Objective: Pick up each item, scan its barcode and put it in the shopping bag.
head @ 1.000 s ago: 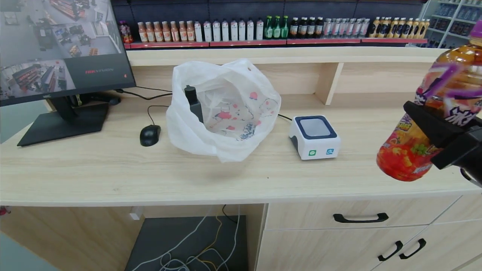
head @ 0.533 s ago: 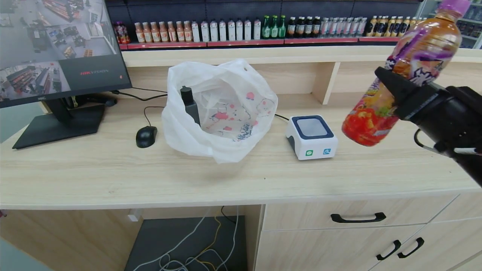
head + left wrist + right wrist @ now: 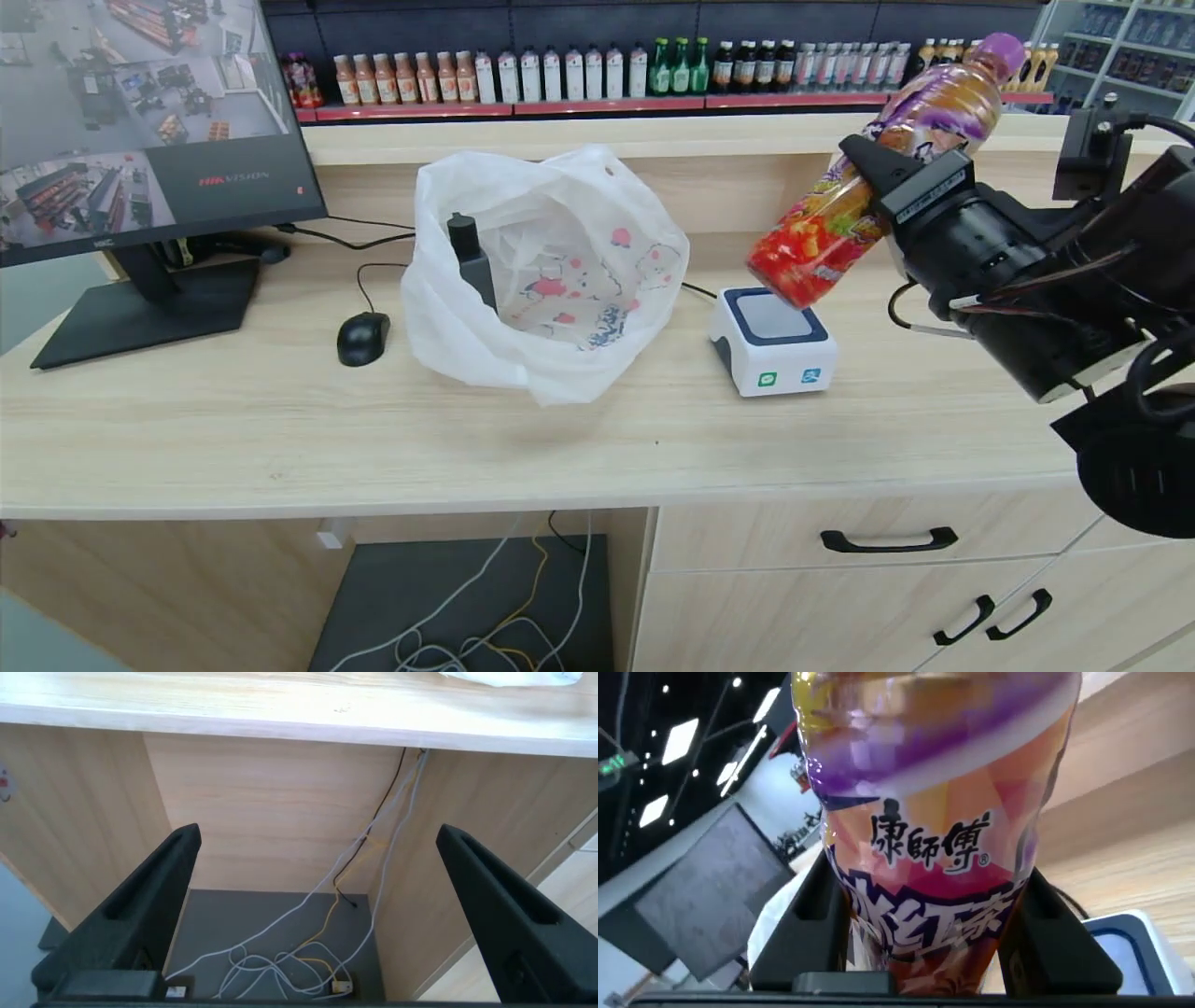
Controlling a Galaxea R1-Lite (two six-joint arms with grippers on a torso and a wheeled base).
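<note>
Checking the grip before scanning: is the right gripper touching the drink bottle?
Touching. In the right wrist view, the right gripper clamps the drink bottle between both fingers.

Tilted bottle (image 3: 822, 229) above scanner (image 3: 780, 353)

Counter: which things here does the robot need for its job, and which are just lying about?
Job: drink bottle in the right pincer, barcode scanner, shopping bag.
Lying about: monitor, computer mouse, shelved bottles behind.
</note>
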